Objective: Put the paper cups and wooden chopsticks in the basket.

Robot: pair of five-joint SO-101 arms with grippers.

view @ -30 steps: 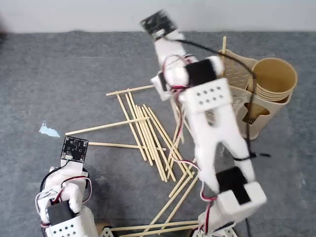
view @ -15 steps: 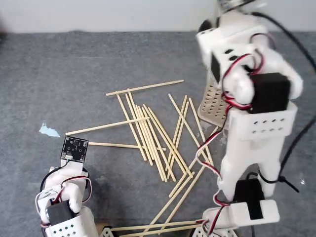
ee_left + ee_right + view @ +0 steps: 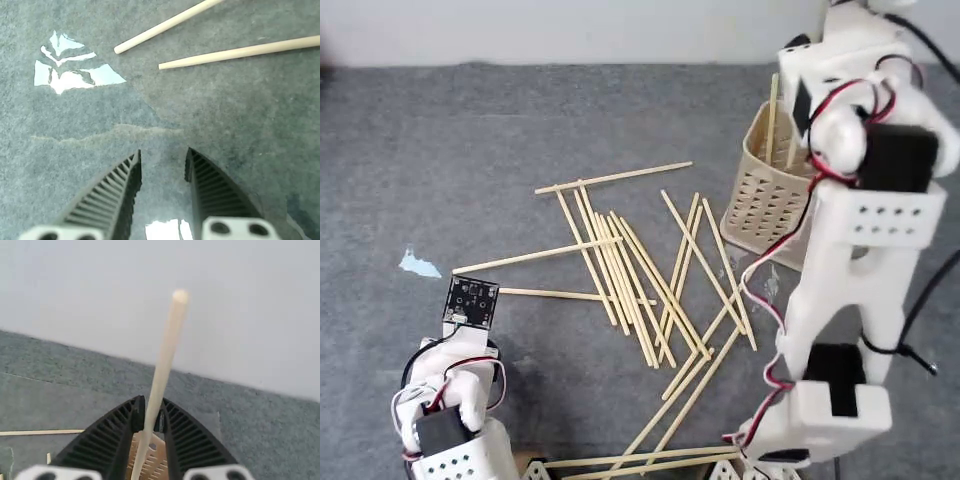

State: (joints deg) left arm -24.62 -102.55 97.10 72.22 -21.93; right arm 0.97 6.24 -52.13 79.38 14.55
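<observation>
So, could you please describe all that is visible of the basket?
The basket looks like tan plastic, its wall pierced with rows of small holes. It stands on the grey table at the far right side, partly hidden by the right arm. Some wooden chopsticks stand upright inside it.

the high camera hangs over the grey mat looking down, arm bases at 6 o'clock, wall at 12. the left wrist camera sits close above the mat, facing down past the left gripper; both catch the pale scrap near 9 o'clock. the right wrist camera looks out along the right gripper and its chopstick toward the wall, sharing the basket at 2 o'clock.
</observation>
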